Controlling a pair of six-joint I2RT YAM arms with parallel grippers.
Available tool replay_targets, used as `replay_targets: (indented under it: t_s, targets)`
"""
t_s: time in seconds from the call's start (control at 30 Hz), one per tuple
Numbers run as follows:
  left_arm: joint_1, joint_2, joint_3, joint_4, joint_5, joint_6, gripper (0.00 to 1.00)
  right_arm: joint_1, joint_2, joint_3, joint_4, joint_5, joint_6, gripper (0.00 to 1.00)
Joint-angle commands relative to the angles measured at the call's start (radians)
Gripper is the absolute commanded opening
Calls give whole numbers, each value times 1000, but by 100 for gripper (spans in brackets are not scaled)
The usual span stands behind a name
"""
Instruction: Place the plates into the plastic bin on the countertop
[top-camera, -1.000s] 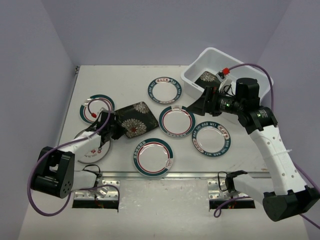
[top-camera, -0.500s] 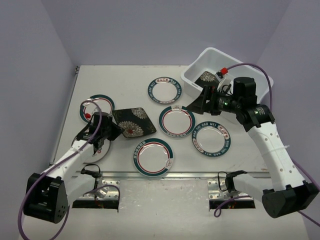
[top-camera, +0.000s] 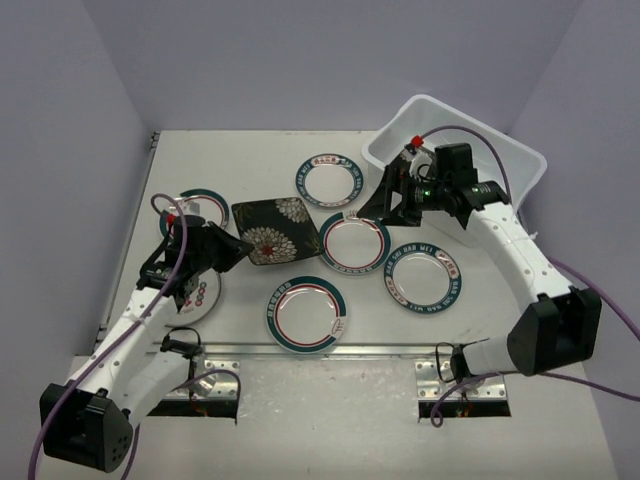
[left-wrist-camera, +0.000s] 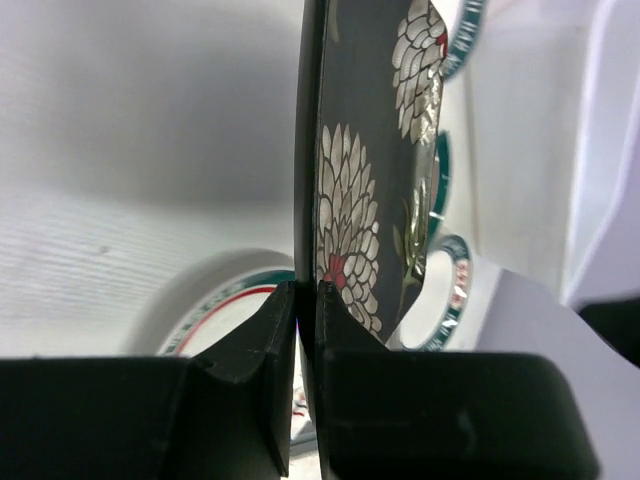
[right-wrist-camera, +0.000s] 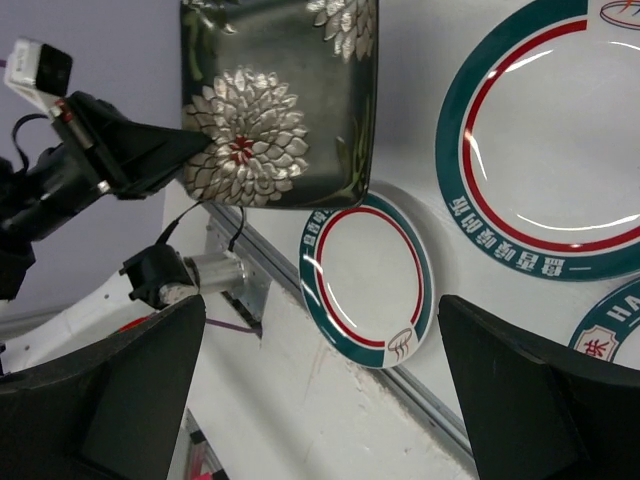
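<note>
My left gripper (top-camera: 237, 250) is shut on the near-left edge of a square black plate with white flowers (top-camera: 275, 230) and holds it tilted above the countertop (top-camera: 250, 160). In the left wrist view the jaws (left-wrist-camera: 305, 290) pinch the plate's rim (left-wrist-camera: 370, 180). My right gripper (top-camera: 380, 206) is open and empty, hovering between the round plates and the plastic bin (top-camera: 470, 115). In the right wrist view it (right-wrist-camera: 320, 400) looks down on the black plate (right-wrist-camera: 275, 110). Round teal-rimmed plates lie at back (top-camera: 328, 182), middle (top-camera: 353, 242), right (top-camera: 424, 278) and front (top-camera: 306, 313). The second black plate is hidden.
Two more round plates lie at the left, one (top-camera: 195, 208) behind my left arm and one (top-camera: 196, 296) partly under it. The metal rail (top-camera: 330, 350) runs along the front edge. Purple walls close in the left and right sides.
My left gripper has lifted the black plate almost straight up. My right arm has swung back and left over the bin's front, hiding the plate inside.
</note>
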Motion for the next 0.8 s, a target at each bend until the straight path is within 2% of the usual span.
replay_targets:
  t_s: [0.0,0.2,0.27,0.4,0.47,0.5,0.57,0.63,0.67,0.7,0.73,0.77]
  targets:
    - [8,-44,89,318,246,-26,0,5,101,79,63,-48,23,99]
    - [5,24,86,576,432,-90,0,59,180,104,124,-78,83,93]
    - [-1,42,79,676,464,-122,0,67,195,112,146,-86,99,87]
    - [-20,85,105,767,483,-149,0,67,197,91,228,-124,153,53]
    - [-31,130,115,794,496,-152,0,67,193,97,248,-134,174,22]
    - [-33,144,121,802,502,-153,0,67,194,104,254,-139,180,11]
    - [-40,174,134,817,511,-152,0,66,195,122,255,-148,189,0]
    - [-46,228,175,825,518,-135,0,46,193,158,259,-149,213,0]
    - [-46,249,227,798,515,-109,11,25,193,177,256,-142,228,0]
    - [-46,269,282,751,508,-80,26,1,193,196,251,-133,245,0]
    - [-46,282,330,616,472,-35,61,-34,192,207,240,-118,272,0]
    - [-46,297,388,520,392,39,85,-101,193,223,224,-106,288,0]
